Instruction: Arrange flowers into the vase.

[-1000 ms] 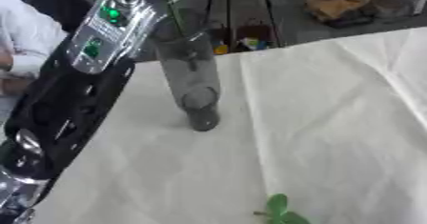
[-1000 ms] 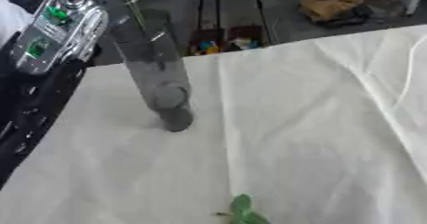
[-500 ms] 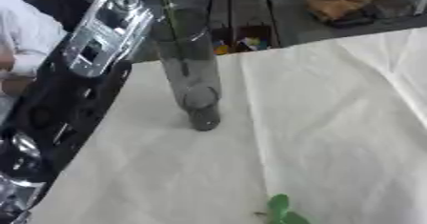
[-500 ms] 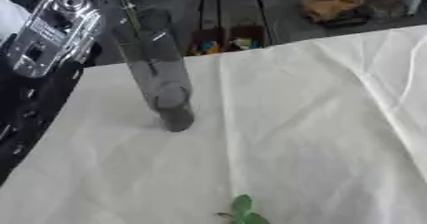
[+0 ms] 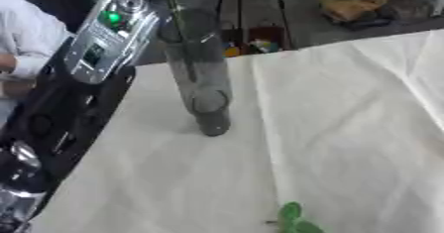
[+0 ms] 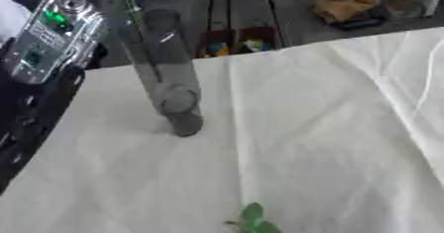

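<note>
A tall clear glass vase [image 5: 200, 78] stands upright on the white tablecloth [image 5: 347, 128], near the table's far edge. A thin green stem [image 6: 131, 9] stands inside it and runs out of the top of the picture. My left forearm [image 5: 91, 53], black and silver with a green light, rises from the lower left just beside the vase. Its hand is above the picture's top edge. A small sprig of green leaves [image 6: 254, 220] lies on the cloth at the bottom edge. My right hand shows in no view.
The table's far edge [image 5: 347, 43] runs just behind the vase. Beyond it is a dark floor with coloured clutter [image 5: 247, 41] and a brown bundle [image 5: 356, 6]. Folds in the cloth [image 6: 416, 93] rise at the right.
My left forearm has shifted slightly beside the vase. The vase and the leaf sprig stay where they were; the stem has moved lower into the vase.
</note>
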`<state>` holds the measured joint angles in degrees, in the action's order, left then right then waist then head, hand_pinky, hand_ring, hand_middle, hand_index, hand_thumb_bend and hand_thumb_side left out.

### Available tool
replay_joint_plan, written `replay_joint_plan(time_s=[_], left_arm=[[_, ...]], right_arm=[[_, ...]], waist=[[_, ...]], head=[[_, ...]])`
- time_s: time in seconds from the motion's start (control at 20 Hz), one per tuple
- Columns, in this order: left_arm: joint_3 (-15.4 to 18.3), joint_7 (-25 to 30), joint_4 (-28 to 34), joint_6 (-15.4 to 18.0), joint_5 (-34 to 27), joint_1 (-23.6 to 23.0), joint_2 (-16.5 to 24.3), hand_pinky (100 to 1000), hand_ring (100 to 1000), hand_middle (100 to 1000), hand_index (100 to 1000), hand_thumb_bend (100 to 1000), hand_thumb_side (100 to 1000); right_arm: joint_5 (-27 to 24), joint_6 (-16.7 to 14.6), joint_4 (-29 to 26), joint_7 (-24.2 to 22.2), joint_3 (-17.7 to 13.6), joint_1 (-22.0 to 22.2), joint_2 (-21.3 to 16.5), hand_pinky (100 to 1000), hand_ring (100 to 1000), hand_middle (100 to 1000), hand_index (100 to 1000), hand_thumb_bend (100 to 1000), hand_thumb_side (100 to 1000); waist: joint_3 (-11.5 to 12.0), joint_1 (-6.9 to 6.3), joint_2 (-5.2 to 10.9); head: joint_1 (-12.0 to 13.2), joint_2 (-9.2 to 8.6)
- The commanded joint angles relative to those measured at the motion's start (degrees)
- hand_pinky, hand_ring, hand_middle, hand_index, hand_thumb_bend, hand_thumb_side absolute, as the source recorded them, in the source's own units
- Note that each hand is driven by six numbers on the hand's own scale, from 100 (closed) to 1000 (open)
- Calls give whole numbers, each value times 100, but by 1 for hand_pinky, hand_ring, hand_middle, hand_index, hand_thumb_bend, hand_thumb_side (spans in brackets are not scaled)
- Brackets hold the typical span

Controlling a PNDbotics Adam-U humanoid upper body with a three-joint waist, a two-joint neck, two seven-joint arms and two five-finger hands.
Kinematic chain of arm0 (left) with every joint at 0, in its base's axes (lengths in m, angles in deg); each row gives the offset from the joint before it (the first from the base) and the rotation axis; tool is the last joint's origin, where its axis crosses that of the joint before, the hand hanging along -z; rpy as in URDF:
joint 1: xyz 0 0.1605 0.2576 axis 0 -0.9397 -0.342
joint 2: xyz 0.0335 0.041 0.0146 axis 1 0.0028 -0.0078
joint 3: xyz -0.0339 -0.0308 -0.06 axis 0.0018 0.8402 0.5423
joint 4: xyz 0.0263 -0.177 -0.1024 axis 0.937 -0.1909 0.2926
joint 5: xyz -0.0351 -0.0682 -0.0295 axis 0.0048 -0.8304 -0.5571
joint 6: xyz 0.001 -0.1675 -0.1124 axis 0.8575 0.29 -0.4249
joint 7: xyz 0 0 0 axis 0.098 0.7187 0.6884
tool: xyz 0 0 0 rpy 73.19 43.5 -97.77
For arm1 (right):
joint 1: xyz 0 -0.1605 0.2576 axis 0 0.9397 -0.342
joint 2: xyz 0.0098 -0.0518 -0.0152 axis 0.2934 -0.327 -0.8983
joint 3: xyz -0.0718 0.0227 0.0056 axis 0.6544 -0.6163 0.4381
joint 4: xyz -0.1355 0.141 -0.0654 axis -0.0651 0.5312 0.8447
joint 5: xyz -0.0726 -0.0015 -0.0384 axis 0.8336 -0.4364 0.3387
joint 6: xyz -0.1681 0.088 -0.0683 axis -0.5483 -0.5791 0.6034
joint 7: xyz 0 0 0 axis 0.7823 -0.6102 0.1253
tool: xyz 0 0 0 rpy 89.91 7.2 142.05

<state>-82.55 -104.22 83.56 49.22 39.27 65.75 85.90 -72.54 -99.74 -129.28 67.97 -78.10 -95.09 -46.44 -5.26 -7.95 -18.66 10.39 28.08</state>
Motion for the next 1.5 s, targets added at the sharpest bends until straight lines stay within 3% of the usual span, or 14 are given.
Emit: replay_joint_plan(time_s=[0.05, 0.15, 0.45, 1.0, 1.35, 1.5], left_arm=[[12, -911, 143, -967, -9, 61, 184, 100, 402, 354, 100, 238, 356], [-15, -822, 175, -929, 19, 38, 190, 100, 402, 354, 100, 330, 449], [15, -779, 176, -754, 59, -26, 154, 104, 401, 348, 100, 347, 522], [-28, -827, 256, -609, 45, -102, 135, 111, 396, 340, 100, 334, 556], [-65, -852, 350, -229, 182, -157, 142, 126, 398, 337, 100, 438, 615], [-83, -777, 370, -152, 278, -167, 164, 133, 404, 351, 144, 501, 654]], right_arm=[[-21, 19, -99, 11, -48, -46, -43, 688, 762, 473, 779, 100, 999], [-18, 22, -99, 14, -49, -44, -42, 688, 763, 472, 779, 100, 998], [-15, 34, -99, 13, -48, -48, -35, 688, 764, 471, 780, 100, 997], [-10, 49, -99, 11, -52, -56, -26, 689, 765, 469, 780, 100, 999], [-1, 69, -99, 7, -58, -62, -20, 689, 766, 467, 779, 100, 1000], [2, 83, -99, 10, -60, -57, -18, 690, 768, 467, 780, 100, 1000]], waist=[[3, 63, 143], [3, 63, 141], [13, 63, 118], [12, 66, 91], [8, 66, 75], [16, 65, 77]], head=[[-21, -75], [-25, -77], [-44, -106], [-59, -126], [-69, -154], [-77, -160]])
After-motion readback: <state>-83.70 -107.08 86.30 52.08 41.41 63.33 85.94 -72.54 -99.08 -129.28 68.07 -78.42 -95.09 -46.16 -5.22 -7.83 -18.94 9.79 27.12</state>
